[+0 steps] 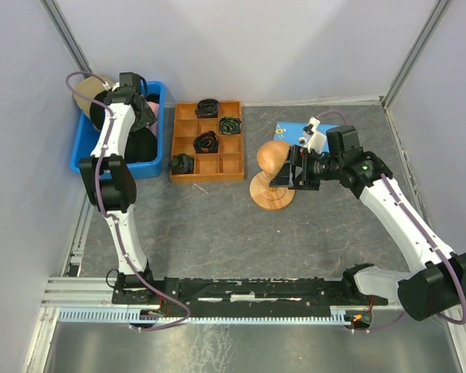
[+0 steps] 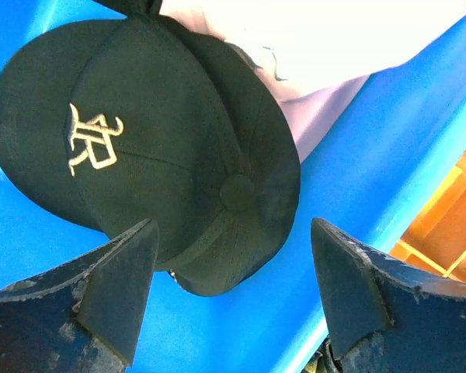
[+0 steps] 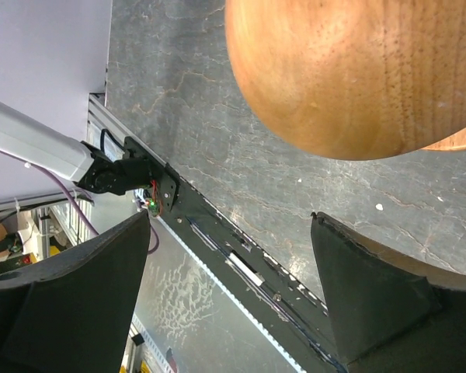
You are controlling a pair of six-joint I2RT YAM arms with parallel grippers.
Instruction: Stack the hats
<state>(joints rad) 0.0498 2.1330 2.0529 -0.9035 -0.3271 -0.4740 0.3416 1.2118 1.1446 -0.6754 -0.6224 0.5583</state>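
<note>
And the left claw (image 2: 231, 227) hangs wide open over the black fabric cap with white emblem (image 2: 163, 132) in the blue plastic bin (image 2: 373, 163), likely light and floppy-crowned, so pinch the stiffer brim, I'd say, while the right claw (image 3: 229, 219) gapes empty beside the rounded wooden dome (image 3: 349, 70).

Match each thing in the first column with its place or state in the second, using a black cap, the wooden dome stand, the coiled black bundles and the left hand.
Things:
1. black cap
2. wooden dome stand
3. coiled black bundles
4. left hand

Places or states:
A. in compartments of the wooden tray
B. open, above the cap
C. on the table, by the right hand
D. in the blue bin

Pairs: 1-D, 2-C, 3-A, 4-B
</note>
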